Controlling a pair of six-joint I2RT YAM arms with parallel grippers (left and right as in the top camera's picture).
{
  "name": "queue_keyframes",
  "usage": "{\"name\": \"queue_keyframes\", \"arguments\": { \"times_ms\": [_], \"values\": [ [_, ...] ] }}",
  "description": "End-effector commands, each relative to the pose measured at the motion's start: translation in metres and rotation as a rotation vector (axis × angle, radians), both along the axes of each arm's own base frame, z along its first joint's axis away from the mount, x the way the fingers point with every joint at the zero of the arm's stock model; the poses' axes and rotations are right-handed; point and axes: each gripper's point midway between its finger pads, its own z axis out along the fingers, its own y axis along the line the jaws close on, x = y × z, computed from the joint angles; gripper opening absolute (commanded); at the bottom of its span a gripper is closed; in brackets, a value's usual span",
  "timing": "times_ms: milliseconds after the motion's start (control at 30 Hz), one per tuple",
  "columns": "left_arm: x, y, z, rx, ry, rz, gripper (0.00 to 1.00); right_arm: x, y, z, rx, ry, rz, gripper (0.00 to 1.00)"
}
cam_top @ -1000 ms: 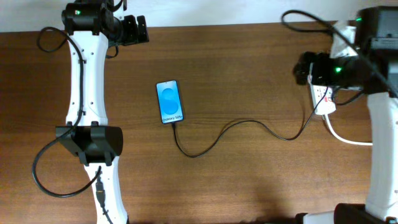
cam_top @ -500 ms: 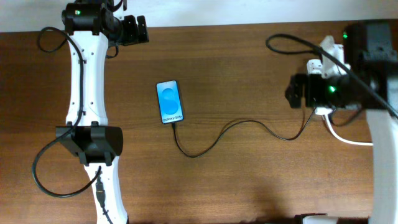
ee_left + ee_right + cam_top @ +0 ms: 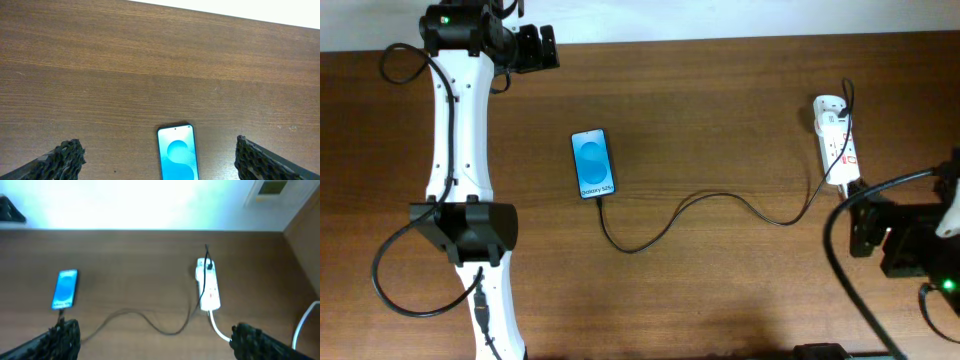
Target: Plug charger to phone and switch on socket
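I see phone (image 3: pixel 593 164) flat on table (image 3: pixel 720 300), left of centre, screen up. Charger (image 3: pixel 700 205) tip at its near edge, cable snaking right to socket (image 3: pixel 837 140). Left pincer (image 3: pixel 548 48) wide, far left. Right pincer (image 3: pixel 155 332) wide, nearward of socket, apart.

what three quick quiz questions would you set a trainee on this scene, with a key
1. True or false: the thin black charger cable reaches the bottom edge of the slim blue-screened smartphone.
2. Which hand is nearer the white elongated power strip? A) the left hand B) the right hand C) both equally near
3. Fill the gap: in the wrist views, both hands are open and hold ____.
Key: 1 true; 2 B; 3 nothing.
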Motion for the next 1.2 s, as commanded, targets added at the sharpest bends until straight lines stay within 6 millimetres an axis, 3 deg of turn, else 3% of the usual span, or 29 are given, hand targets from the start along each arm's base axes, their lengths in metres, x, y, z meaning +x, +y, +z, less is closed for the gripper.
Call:
{"name": "queue_keyframes", "arguments": {
  "times_ms": [0, 100, 233, 333, 467, 533, 633, 1167],
  "values": [
    [0.0, 0.002, 0.006, 0.008, -0.017, 0.001, 0.99, 0.032, -0.001, -0.023, -0.083, -0.148, 0.031, 0.98],
    [0.0, 0.002, 0.006, 0.008, -0.017, 0.001, 0.99, 0.05, 0.008, -0.063, -0.085, -0.391, 0.077, 0.98],
    [0.0, 0.002, 0.006, 0.008, -0.017, 0.001, 0.99, 0.051, 0.023, -0.134, -0.066, -0.609, 0.152, 0.98],
    [0.0, 0.002, 0.006, 0.008, -0.017, 0.001, 0.99, 0.045, 0.029, -0.172, -0.061, -0.702, 0.182, 0.98],
    [0.0, 0.002, 0.006, 0.008, -0.017, 0.001, 0.99, 0.046, 0.033, -0.217, -0.058, -0.734, 0.206, 0.98],
    [0.0, 0.002, 0.006, 0.008, -0.017, 0.001, 0.99, 0.047, 0.038, -0.231, -0.048, -0.685, 0.237, 0.98],
    [0.0, 0.002, 0.006, 0.008, -0.017, 0.001, 0.99, 0.047, 0.045, -0.277, -0.016, -0.493, 0.277, 0.98],
    [0.0, 0.002, 0.006, 0.008, -0.017, 0.001, 0.99, 0.047, 0.045, -0.276, 0.033, -0.489, 0.265, 0.98]
  ]
}}
